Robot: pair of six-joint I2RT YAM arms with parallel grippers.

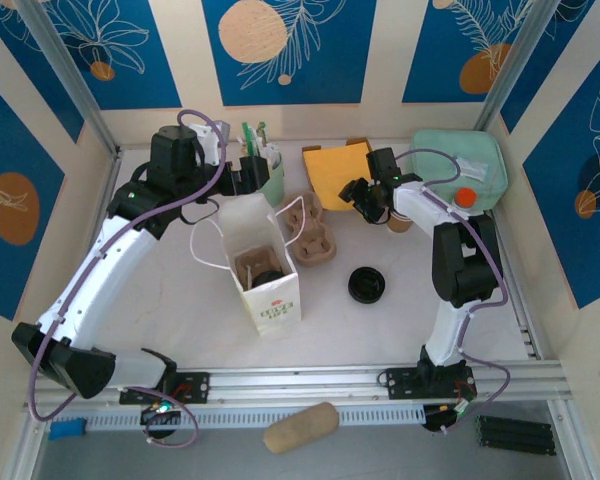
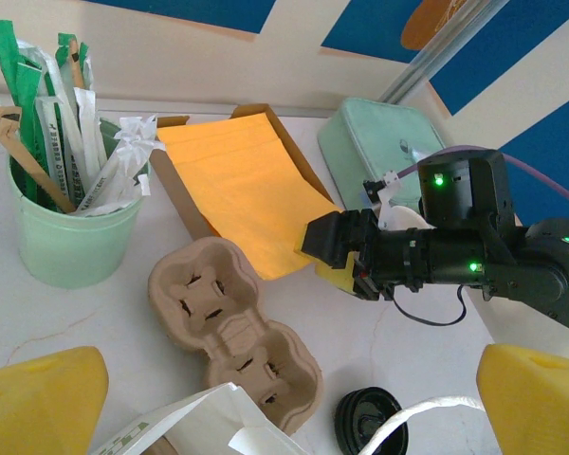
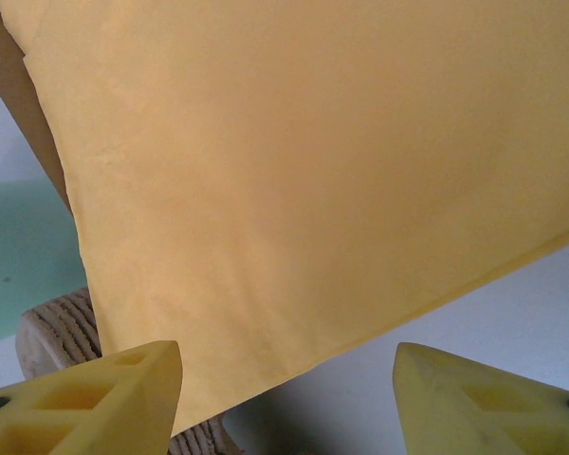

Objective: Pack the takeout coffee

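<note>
Takeout coffee (image 1: 267,277): a round black plastic lid seen from above, low inside the paper bag; the cup's sides are hidden.
Coffee's seat: a brown moulded-pulp insert (image 1: 248,263), matt and fibrous, inside the bag.
Paper bag (image 1: 277,300): white, flat-sided and upright, with an open mouth, a thin white loop handle and green print on the front; it stands mid-table between the 2 arms.
Pulp carrier (image 2: 232,327): empty, rounded wells with cross-slits, lying on the table just beyond the bag.
Loose lid (image 1: 366,285): black, glossy and round, on the white tabletop to the right of the bag.
Napkins (image 2: 237,190): a smooth orange stack in a shallow cardboard box at the back.
Right gripper (image 3: 284,389): yellow fingers spread with nothing between them, close over the near edge of the napkins.
Ribbed cup (image 3: 52,332): tan and corrugated, beside the right gripper and partly under the napkins' edge.
Left gripper (image 2: 289,398): yellow fingers wide apart and empty, above the bag's far side.
Green cup (image 2: 71,237): pale plastic, filled with wrapped straws and wooden stirrers, back left.
Mint container (image 2: 379,147): pale green with rounded corners, back right, behind the right arm.
</note>
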